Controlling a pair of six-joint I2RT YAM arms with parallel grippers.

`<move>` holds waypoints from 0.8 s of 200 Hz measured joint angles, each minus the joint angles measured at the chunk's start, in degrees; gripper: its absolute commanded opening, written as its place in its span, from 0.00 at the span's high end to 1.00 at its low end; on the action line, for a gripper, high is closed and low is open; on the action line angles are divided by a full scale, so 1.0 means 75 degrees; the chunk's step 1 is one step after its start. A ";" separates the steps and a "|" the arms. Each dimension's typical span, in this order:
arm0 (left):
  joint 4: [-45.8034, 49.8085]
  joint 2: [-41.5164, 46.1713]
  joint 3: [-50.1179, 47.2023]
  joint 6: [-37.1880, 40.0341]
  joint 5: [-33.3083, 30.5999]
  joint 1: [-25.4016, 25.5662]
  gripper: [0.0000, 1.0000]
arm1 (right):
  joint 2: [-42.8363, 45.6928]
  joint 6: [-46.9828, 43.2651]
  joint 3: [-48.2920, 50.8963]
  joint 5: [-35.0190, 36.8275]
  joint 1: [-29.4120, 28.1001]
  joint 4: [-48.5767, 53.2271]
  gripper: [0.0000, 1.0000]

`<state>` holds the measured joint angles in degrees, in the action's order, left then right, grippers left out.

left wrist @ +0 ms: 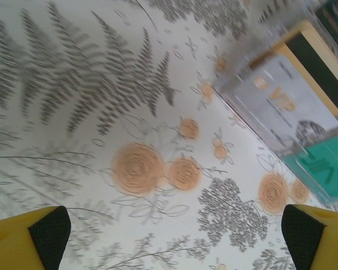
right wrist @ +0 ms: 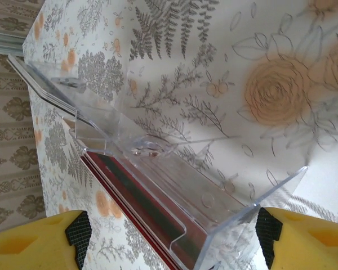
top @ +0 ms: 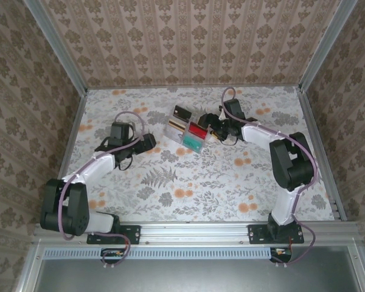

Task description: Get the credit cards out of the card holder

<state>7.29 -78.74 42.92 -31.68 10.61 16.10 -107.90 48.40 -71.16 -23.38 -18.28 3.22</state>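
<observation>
The card holder (top: 184, 130) is a clear plastic stand at the middle of the table, with credit cards standing in it: a red one (top: 198, 131), a teal one (top: 193, 143) and a black one (top: 182, 112) at its far end. My right gripper (top: 214, 129) is open at its right end. In the right wrist view the holder's clear end (right wrist: 214, 197) and a dark red card (right wrist: 141, 208) lie between the spread pads of my right gripper (right wrist: 172, 236). My left gripper (top: 149, 143) is open over bare cloth, left of the holder. Its wrist view shows a grey card (left wrist: 284, 101) and the teal card (left wrist: 321, 166) ahead of my left gripper (left wrist: 174, 236).
The table wears a floral cloth (top: 170, 176). Wallpapered walls with metal posts (top: 319, 45) close it in on three sides, and an aluminium rail (top: 194, 231) runs along the near edge. Bare cloth lies in front of the holder, between the two arms.
</observation>
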 measured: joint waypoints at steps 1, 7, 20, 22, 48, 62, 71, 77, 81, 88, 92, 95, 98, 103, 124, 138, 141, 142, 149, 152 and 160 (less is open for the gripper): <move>-0.0012 -0.0017 0.0000 -0.0012 0.0003 0.0015 0.00 | -0.0029 -0.0009 -0.0029 0.0000 0.0000 0.0000 0.21; -0.0082 -0.0119 0.0003 -0.0076 0.0020 0.0134 0.00 | -0.0131 -0.0015 -0.0157 0.0000 0.0000 0.0000 0.21; -0.0216 -0.0361 0.0003 -0.0224 0.0035 0.0364 0.01 | -0.0341 -0.0052 -0.0437 0.0003 0.0000 0.0003 0.21; -0.0236 -0.0408 0.0003 -0.0245 0.0041 0.0405 0.01 | -0.0373 -0.0058 -0.0484 0.0006 0.0000 0.0003 0.21; -0.0388 -0.0807 0.0003 -0.0478 0.0087 0.0697 0.01 | -0.0589 -0.0184 -0.0912 0.0122 0.0035 0.0073 0.24; -0.0408 -0.0909 0.0003 -0.0595 0.0087 0.0743 0.00 | -0.0589 -0.0291 -0.1061 0.0274 0.0090 0.0213 0.25; -0.0405 -0.0912 0.0003 -0.0644 0.0087 0.0746 0.00 | -0.0586 -0.0341 -0.1142 0.0402 0.0157 0.0277 0.25; -0.0414 -0.0909 0.0009 -0.0667 0.0087 0.0746 0.00 | -0.0586 -0.0382 -0.1172 0.0519 0.0221 0.0326 0.25; -0.0414 -0.0909 0.0020 -0.0682 0.0082 0.0746 0.00 | -0.0583 -0.0417 -0.1180 0.0606 0.0277 0.0367 0.25; -0.0414 -0.0909 0.0032 -0.0708 0.0073 0.0746 0.00 | -0.0583 -0.0458 -0.1195 0.0766 0.0370 0.0452 0.25; -0.0423 -0.0909 0.0032 -0.0726 0.0073 0.0746 0.00 | -0.0583 -0.0472 -0.1201 0.0868 0.0431 0.0510 0.25; -0.0428 -0.0906 0.0032 -0.0743 0.0070 0.0746 0.00 | -0.0583 -0.0495 -0.1207 0.0947 0.0478 0.0551 0.25; -0.0437 -0.0906 0.0032 -0.0752 0.0070 0.0746 0.00 | -0.0583 -0.0519 -0.1212 0.1046 0.0533 0.0621 0.24; -0.0446 -0.0906 0.0032 -0.0764 0.0070 0.0746 0.00 | -0.0583 -0.0551 -0.1227 0.1180 0.0609 0.0714 0.24; -0.0463 -0.0906 0.0032 -0.0813 0.0067 0.0755 0.00 | -0.0714 -0.0729 -0.1632 0.1754 0.0927 0.1274 0.24; -0.0463 -0.0906 0.0032 -0.0819 0.0067 0.0758 0.00 | -0.0941 -0.0868 -0.2072 0.2084 0.1087 0.1492 0.24; -0.0463 -0.0906 0.0032 -0.0819 0.0064 0.0761 0.00 | -0.0988 -0.0889 -0.2162 0.2159 0.1110 0.1533 0.24; -0.0460 -0.0906 0.0032 -0.0822 0.0064 0.0761 0.00 | -0.1017 -0.0903 -0.2206 0.2186 0.1122 0.1556 0.24; -0.0460 -0.0906 0.0032 -0.0828 0.0052 0.0766 0.00 | -0.1142 -0.0970 -0.2398 0.2337 0.1157 0.1649 0.24; -0.0460 -0.0906 0.0032 -0.0833 0.0041 0.0769 0.00 | -0.1212 -0.1011 -0.2489 0.2410 0.1166 0.1708 0.24; -0.0460 -0.0906 0.0032 -0.0836 0.0020 0.0790 0.00 | -0.1355 -0.1067 -0.2687 0.2602 0.1177 0.1859 0.24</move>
<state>3.84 -85.54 43.16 -37.95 10.76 22.02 -118.06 40.40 -91.31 -3.86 -9.45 17.17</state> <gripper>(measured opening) 0.993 0.756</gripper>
